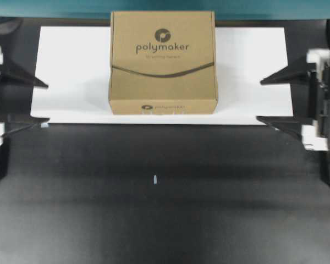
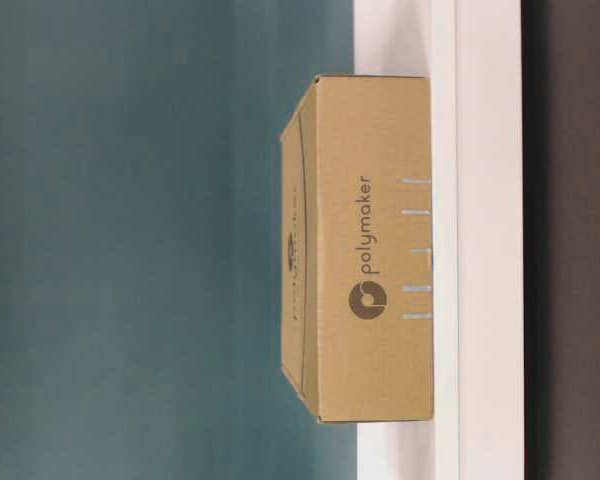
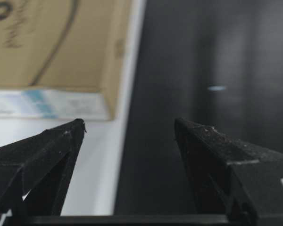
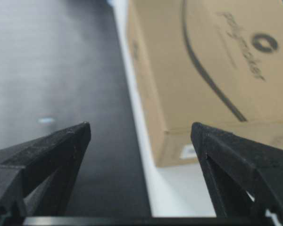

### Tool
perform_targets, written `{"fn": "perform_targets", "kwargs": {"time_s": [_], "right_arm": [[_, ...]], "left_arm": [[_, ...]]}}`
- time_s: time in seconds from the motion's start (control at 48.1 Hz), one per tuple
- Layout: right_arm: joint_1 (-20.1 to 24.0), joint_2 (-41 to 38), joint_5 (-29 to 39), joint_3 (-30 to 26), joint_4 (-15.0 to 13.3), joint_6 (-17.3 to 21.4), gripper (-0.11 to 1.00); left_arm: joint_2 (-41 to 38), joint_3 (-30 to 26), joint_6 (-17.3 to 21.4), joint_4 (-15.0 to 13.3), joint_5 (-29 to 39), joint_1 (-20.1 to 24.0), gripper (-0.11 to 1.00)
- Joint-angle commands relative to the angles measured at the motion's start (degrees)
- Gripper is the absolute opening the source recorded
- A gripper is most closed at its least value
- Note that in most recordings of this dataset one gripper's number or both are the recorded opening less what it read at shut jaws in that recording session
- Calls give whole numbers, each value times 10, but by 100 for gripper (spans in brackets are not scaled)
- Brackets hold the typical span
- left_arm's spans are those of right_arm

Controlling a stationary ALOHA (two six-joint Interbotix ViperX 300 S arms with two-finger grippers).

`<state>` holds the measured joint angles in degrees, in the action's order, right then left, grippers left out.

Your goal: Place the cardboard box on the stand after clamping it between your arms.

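The brown cardboard box (image 1: 163, 61) with the "polymaker" logo lies flat on the white stand (image 1: 66, 71), near its middle. It also shows in the table-level view (image 2: 370, 250), the left wrist view (image 3: 52, 47) and the right wrist view (image 4: 212, 70). My left gripper (image 1: 47, 102) is open and empty at the stand's left end, well apart from the box. My right gripper (image 1: 259, 100) is open and empty at the stand's right end, also apart from the box. In both wrist views the jaws stand wide apart with nothing between them.
The black tabletop (image 1: 154, 209) stretches in front of the stand. A small white speck (image 1: 154, 179) lies on it near the middle. A teal wall (image 2: 130, 250) stands behind the stand.
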<state>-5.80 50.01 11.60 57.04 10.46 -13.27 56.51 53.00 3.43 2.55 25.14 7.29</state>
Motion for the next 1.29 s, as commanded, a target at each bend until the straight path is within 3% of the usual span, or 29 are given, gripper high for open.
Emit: {"fn": "perform_targets", "kwargs": {"time_s": [0.0,0.208,0.499,1.269], "right_arm": [[23,27,-8,5,1,14,82],[52,101,-9,31,1,54,82],[54,177,-25,67,1,59,82],[54,189,-54,83,1,58,82]], "left_arm": [[16,0,-17,1,-12,-25,75],[62,19,-47,1,-33,-50,75],[90,33,-47,1,-33,-51,75],[118,35,-48,1,-47,-51,75]]}}
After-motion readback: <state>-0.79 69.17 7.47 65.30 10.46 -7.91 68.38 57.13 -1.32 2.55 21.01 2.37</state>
